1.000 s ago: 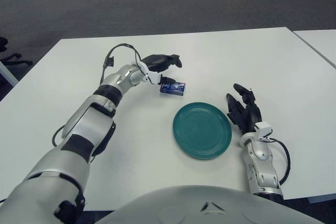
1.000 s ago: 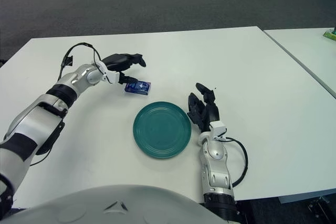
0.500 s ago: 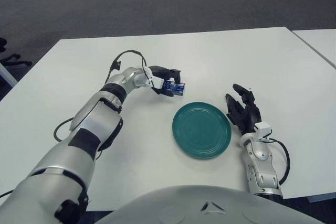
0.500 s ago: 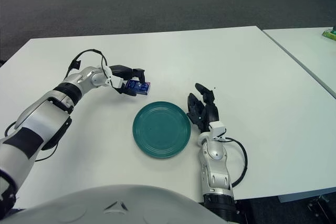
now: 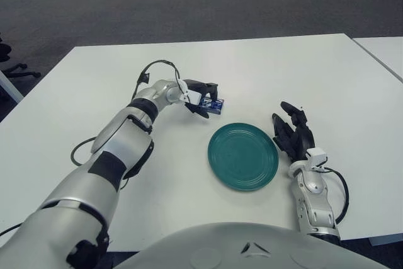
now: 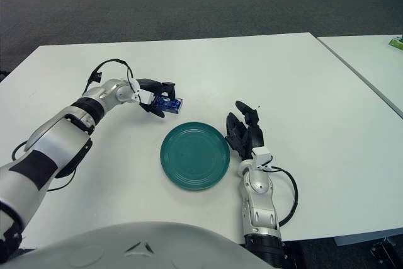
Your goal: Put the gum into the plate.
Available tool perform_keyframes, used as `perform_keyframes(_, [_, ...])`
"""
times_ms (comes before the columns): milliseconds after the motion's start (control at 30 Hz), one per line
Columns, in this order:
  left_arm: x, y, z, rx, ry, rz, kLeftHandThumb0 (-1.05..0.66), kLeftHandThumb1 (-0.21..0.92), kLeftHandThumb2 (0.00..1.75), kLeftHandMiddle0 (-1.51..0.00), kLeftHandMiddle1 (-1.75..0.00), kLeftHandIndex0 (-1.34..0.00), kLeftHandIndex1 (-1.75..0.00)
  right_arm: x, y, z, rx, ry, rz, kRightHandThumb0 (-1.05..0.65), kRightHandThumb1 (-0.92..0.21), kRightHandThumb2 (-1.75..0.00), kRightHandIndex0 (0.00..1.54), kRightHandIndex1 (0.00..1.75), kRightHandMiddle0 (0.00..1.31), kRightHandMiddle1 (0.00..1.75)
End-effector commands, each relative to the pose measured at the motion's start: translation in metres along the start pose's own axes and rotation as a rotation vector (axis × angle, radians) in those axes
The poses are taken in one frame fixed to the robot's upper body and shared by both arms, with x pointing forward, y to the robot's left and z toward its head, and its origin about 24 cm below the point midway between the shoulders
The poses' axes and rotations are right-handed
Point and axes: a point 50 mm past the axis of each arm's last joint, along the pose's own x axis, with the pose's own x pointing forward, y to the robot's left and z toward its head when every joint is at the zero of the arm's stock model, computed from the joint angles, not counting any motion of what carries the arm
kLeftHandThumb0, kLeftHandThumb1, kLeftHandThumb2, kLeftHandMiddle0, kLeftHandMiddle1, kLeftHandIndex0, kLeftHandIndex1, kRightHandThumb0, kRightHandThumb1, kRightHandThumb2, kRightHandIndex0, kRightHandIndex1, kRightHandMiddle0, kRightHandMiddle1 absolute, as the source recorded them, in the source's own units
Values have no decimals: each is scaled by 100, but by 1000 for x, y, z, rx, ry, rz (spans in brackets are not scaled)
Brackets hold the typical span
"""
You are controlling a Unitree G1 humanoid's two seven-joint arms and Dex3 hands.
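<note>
My left hand (image 5: 200, 97) is out over the white table (image 5: 264, 67), its dark fingers (image 5: 204, 85) closed around the gum (image 5: 213, 105) — a small blue packet. The packet sits between my fingers, at or just above the tabletop; I cannot tell whether it touches the surface. It is near the far left edge of the green plate (image 5: 243, 156), outside the rim, and the plate holds nothing. My right hand (image 5: 294, 134) shows just beside the plate's right side, fingers loosely spread and pointing away from me, holding nothing. A black cable (image 5: 153, 67) loops above my left wrist. Grey carpet (image 5: 189, 4) lies beyond the table's far edge.
</note>
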Motion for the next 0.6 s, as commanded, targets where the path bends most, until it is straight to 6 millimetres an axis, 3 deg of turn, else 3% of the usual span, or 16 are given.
perform_keyframes(0, [1,-23,-9,32,85,-108,-91,92,10,-16,0,-18,-128,-8,-3,-24,8,129,-20,-53,-92,-62,47,3,0,78])
perform_keyframes(233, [-2,-36,-23,88,184,-76,-94,92,14,-10,0,-11,-114,-7,-3,-24,14,127,-22,-52,-92,-61,49,4,0,79])
perform_keyframes(567, [2,-38,-24,91,257,104,-97,92,21,-8,-1,-6,-106,-7,-5,-26,3,125,-30,-53,-92,-64,50,5,0,78])
